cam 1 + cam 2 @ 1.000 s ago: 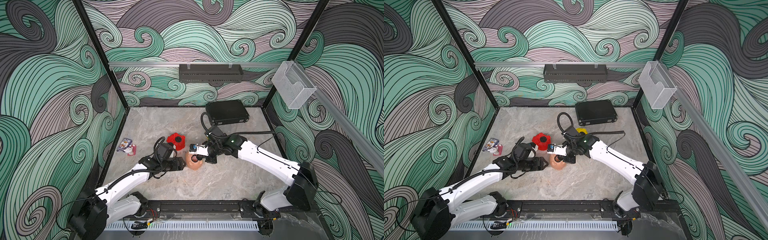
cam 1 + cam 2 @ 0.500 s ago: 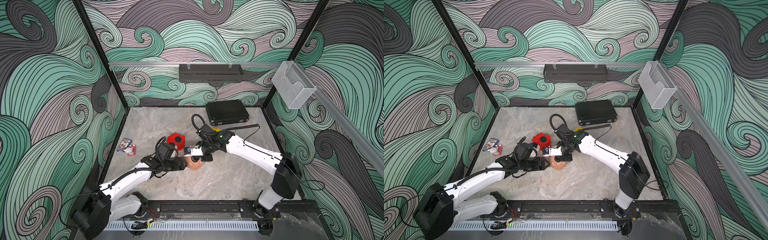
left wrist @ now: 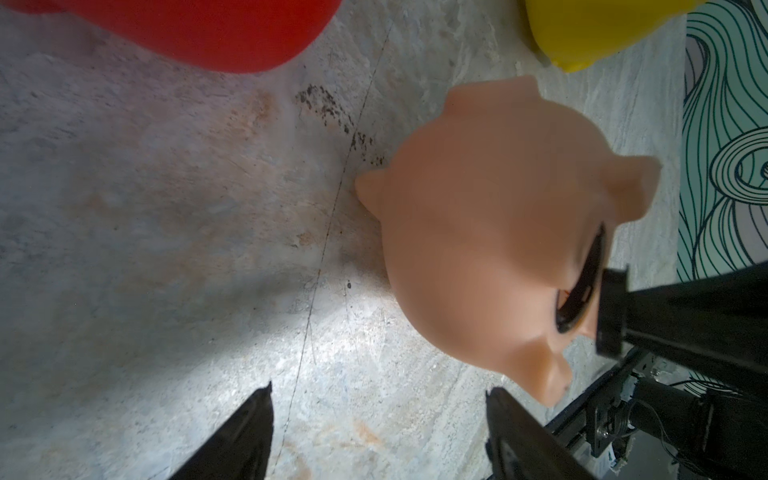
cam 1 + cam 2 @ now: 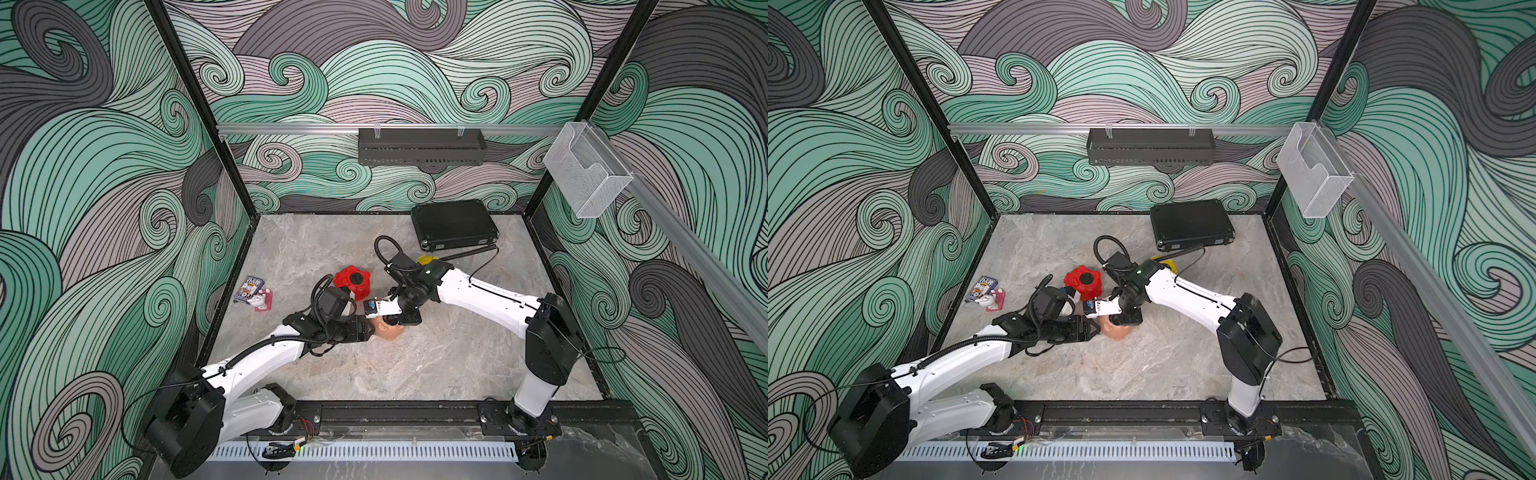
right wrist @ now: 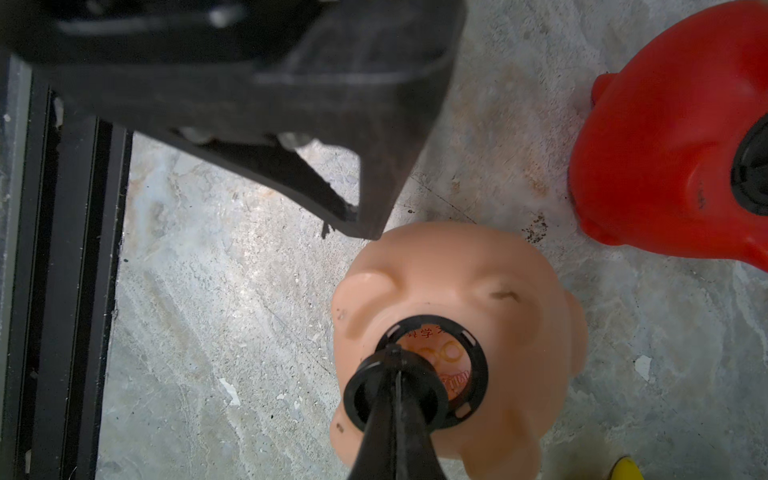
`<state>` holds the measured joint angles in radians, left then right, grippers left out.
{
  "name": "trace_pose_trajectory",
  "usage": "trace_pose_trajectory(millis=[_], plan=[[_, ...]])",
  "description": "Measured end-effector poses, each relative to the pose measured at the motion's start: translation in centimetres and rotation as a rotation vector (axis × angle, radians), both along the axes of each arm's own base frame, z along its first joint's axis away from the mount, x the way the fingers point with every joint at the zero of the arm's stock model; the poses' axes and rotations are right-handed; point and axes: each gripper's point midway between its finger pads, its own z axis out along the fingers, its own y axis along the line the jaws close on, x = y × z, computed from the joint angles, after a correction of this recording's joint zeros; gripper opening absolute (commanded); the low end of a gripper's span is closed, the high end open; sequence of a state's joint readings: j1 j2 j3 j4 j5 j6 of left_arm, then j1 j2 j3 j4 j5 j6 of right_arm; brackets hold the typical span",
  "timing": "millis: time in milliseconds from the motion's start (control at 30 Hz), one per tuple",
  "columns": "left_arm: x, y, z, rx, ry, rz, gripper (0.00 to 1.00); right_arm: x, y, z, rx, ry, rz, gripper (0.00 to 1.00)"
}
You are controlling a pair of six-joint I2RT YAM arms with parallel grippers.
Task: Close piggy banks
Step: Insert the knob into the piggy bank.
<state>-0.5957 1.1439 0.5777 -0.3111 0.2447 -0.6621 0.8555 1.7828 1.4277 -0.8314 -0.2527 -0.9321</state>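
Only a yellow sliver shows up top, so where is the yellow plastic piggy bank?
In both top views the yellow plastic piggy bank sits mid-table, mostly hidden behind the right arm, just in front of the black rectangular case.

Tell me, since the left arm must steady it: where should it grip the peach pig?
Probably across the peach pig's round flanks, coming in low from the left gripper's side. It lies belly-up, its belly hole taken up by the right gripper's plug.

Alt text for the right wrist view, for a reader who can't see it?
The shut right gripper holds a black round plug over the open belly hole of the upturned peach-pink piggy bank. The red piggy bank lies nearby, its belly already plugged.
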Motion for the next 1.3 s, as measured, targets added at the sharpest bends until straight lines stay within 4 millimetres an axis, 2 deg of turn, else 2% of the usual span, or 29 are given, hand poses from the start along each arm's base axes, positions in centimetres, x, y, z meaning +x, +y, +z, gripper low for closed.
trace_pose_trajectory(millis=[233, 533, 1300], plan=[[0.2, -0.1, 0.1, -0.007, -0.006, 0.001, 0.80, 0.7, 0.4, 0.7, 0.009, -0.027, -0.005, 0.00], [0.2, 0.2, -0.2, -0.002, 0.001, 0.008, 0.80, 1.0, 0.3, -0.9, -0.033, -0.020, -0.003, 0.00], [0.3, 0.2, -0.6, -0.006, 0.014, 0.010, 0.80, 1.3, 0.4, -0.9, -0.066, -0.050, 0.010, 0.00]])
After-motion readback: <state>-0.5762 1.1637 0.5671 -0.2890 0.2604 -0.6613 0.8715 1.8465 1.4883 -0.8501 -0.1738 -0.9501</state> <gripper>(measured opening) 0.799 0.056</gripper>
